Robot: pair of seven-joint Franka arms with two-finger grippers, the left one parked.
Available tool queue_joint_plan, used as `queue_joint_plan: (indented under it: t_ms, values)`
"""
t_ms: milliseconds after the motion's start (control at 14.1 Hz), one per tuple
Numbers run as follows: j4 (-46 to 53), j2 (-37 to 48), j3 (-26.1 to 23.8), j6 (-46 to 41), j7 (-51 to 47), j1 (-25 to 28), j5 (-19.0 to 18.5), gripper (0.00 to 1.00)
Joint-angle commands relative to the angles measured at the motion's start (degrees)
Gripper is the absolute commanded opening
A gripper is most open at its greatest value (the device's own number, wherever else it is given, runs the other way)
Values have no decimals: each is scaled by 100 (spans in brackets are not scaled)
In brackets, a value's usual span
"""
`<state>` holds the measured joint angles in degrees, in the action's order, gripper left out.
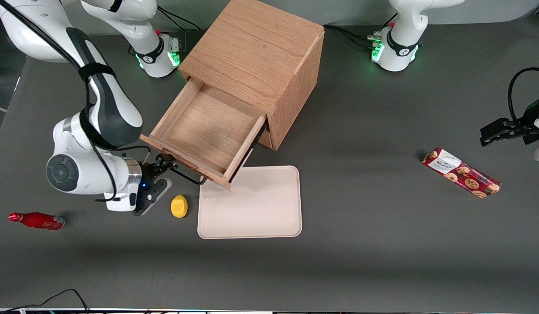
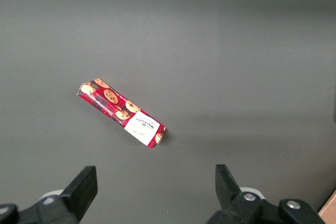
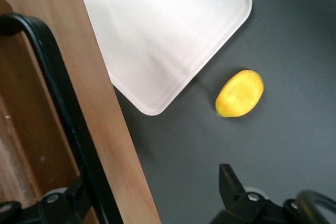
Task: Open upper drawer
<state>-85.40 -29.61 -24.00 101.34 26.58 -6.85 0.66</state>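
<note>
Upper drawer (image 1: 208, 131) stands pulled out; gripper (image 1: 164, 165) at its black handle (image 3: 63, 119), 2 fingers spread, 1 each side of the bar.

The whole dark grey table (image 1: 382, 244) is taken in from high above by the front view, which is aimed steeply down and faces both robot bases. A close look straight down is given by the right wrist view, where the pale rectangular tray (image 3: 168, 35), the yellow lemon-shaped object (image 3: 240, 94) and the oak drawer front's thin black bar handle (image 3: 68, 124) are shared with the front view. From the left wrist view, also aimed down but from farther up, the red patterned cookie packet (image 2: 122, 114) is shared with the front view (image 1: 461, 172).
</note>
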Motion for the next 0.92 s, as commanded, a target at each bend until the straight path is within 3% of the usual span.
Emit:
queue_joint_plan:
  t_ms: [0, 852]
  values:
    - [480, -317, -26, -167, -4, 61, -145, 100]
    - [1104, -747, -17, -290, -21, 70, -487, 100]
